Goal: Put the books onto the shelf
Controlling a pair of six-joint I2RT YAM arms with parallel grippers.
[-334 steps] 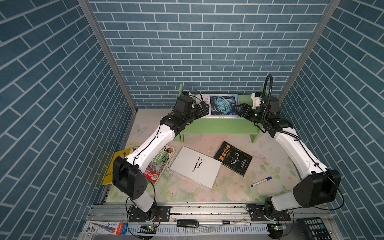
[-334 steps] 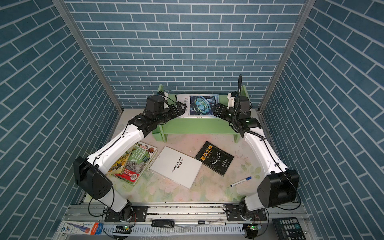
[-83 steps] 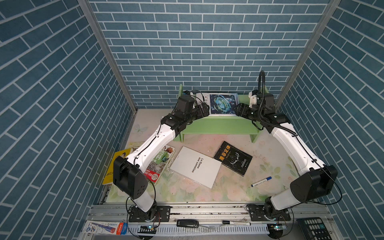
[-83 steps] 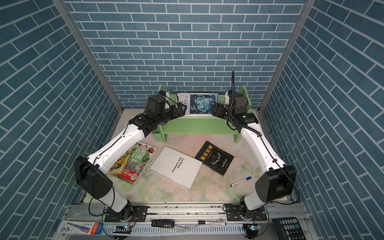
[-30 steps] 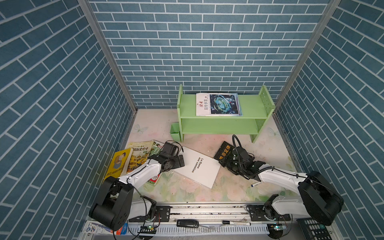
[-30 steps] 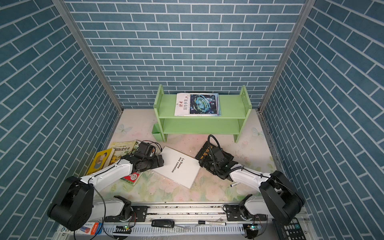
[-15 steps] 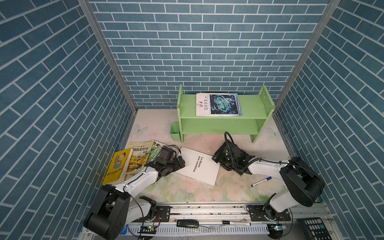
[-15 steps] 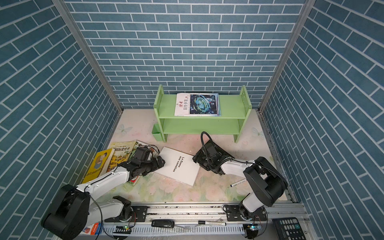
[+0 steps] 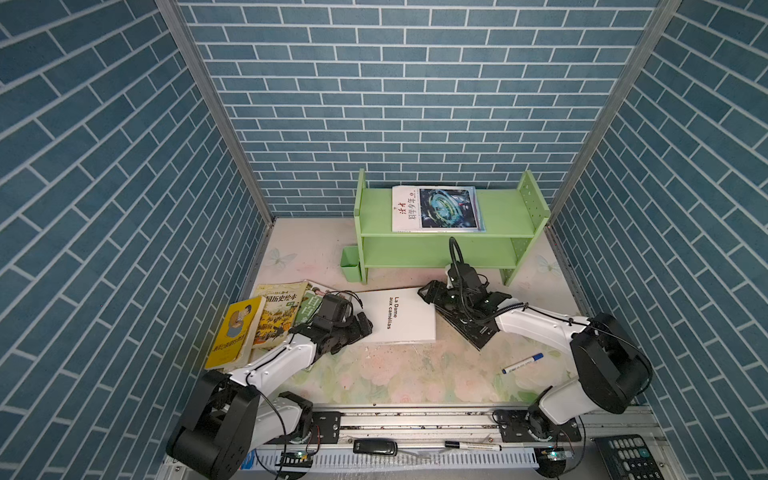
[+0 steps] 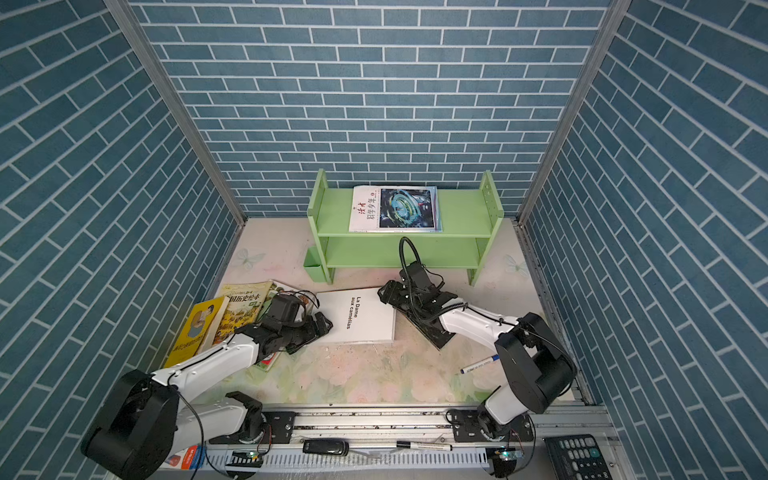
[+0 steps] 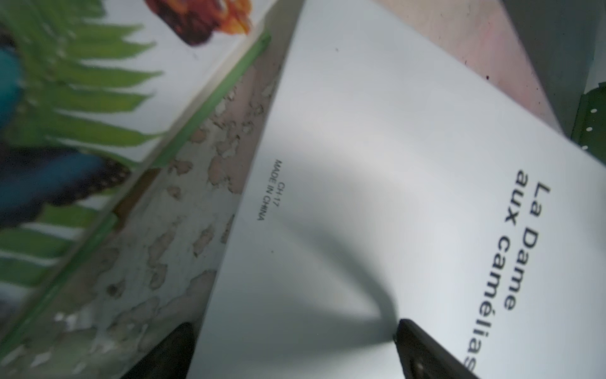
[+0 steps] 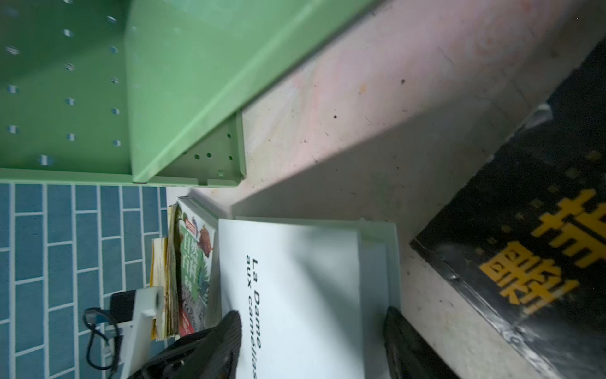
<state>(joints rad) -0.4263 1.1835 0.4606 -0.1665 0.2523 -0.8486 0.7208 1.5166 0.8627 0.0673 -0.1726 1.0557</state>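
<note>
Book [image 9: 415, 320], flat smooth white rectangle, left fingers [image 11: 423, 352] wide, right fingers [image 12: 405, 341] parted at its edge.

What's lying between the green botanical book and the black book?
The white La Dame aux camélias book lies flat between them, shown in both top views.

I see the floral surface [image 9: 374, 374] carrying the green shelf [image 9: 503, 208] at 12 o'clock, with the sci-fi book [image 9: 436, 208] flat on its top tier. White book [image 9: 399, 316] flat at centre. Black book [image 9: 478, 336] just beside, at its 3 o'clock. Marker [image 9: 521, 363] at 4 o'clock. Overlapping at 9 o'clock: green botanical book [image 9: 305, 309], yellow illustrated book [image 9: 278, 311], yellow cartoon-man book [image 9: 235, 328].
</note>
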